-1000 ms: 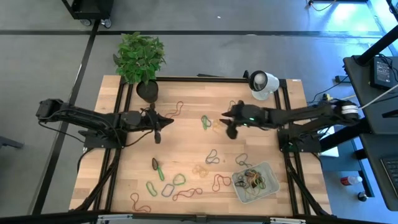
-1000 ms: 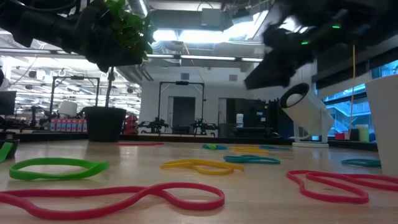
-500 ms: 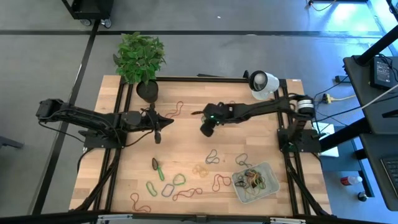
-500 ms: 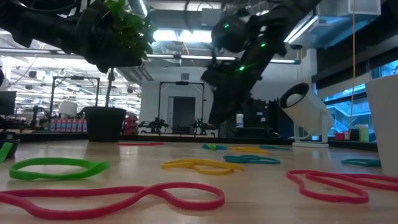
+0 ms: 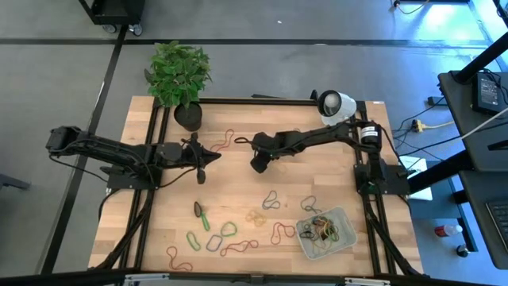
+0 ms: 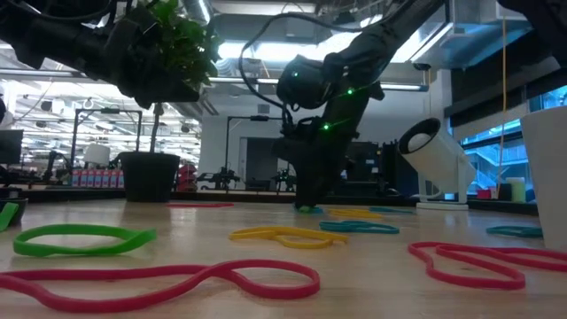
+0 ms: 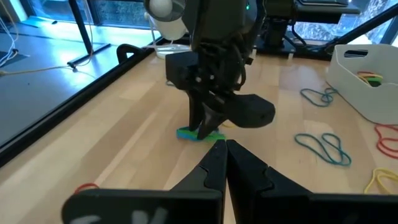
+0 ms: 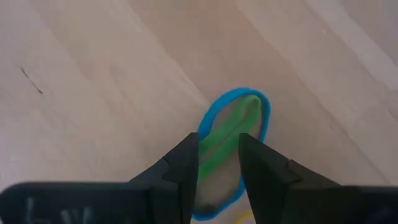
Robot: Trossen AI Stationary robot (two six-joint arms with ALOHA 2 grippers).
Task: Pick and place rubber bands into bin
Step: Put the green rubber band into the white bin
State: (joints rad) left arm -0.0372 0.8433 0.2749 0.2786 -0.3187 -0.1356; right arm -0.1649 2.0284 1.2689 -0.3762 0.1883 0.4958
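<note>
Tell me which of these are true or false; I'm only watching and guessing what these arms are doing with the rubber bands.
1. The right gripper is down at the table with its fingers astride a green and blue band. True.
2. The bin holds no bands yet. False: a tangle of bands already lies in it.
3. The left gripper is shut with nothing between its fingers. True.
4. The left gripper is over the bin. False: it sits on the left half of the table, near the plant pot, far from the bin.
5. Several bands lie loose on the wood near the table's front edge. True.
</note>
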